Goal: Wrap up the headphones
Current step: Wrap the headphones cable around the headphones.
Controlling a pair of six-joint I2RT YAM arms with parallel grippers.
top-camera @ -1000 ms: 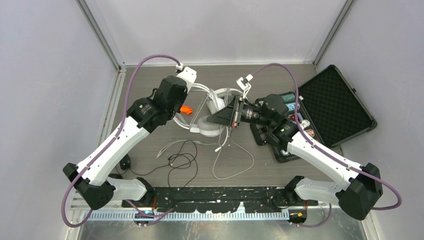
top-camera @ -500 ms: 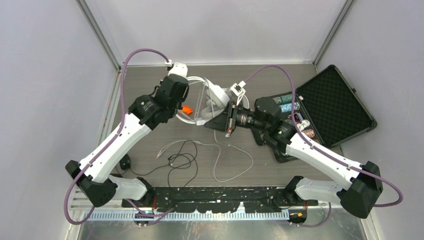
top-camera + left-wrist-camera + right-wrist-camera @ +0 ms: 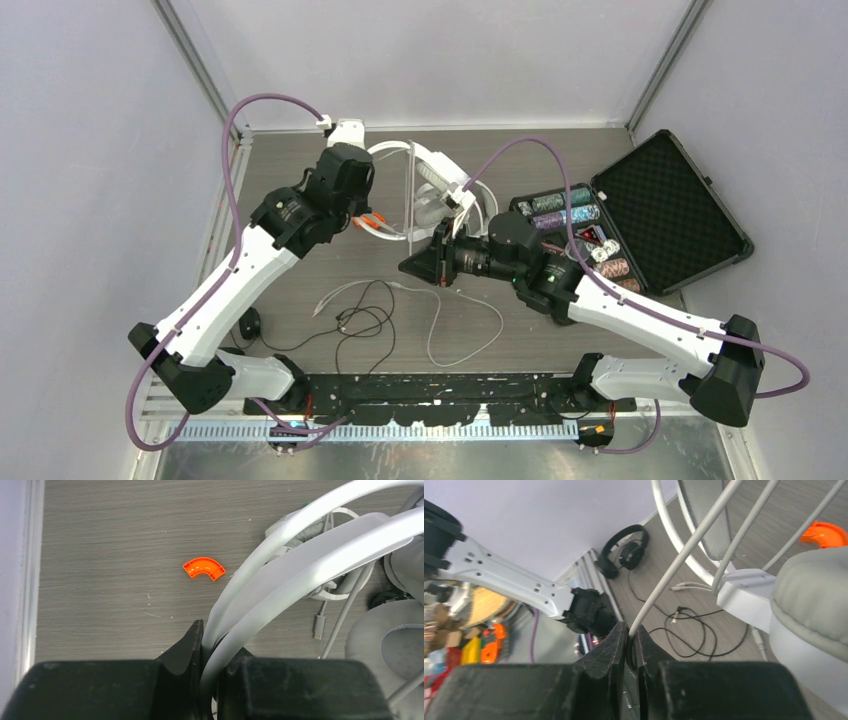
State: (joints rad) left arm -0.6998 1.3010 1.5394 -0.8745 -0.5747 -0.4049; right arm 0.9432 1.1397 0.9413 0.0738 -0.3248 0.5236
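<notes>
This is a robotics laboratory cell rather than a home or a shop: a grey wood-pattern table (image 3: pixel 300 180) is closed on three sides by plain pale panels (image 3: pixel 100 150) held in aluminium posts (image 3: pixel 200 70). A left arm (image 3: pixel 240 270) and a right arm (image 3: pixel 630 315), both white and black, are bolted to a black mounting rail (image 3: pixel 450 385) at the near edge, and thick purple cables (image 3: pixel 262 97) run openly over them. The table carries unrelated test objects, such as black headphones (image 3: pixel 432 165) and an open foam-lined case (image 3: pixel 665 200).
</notes>
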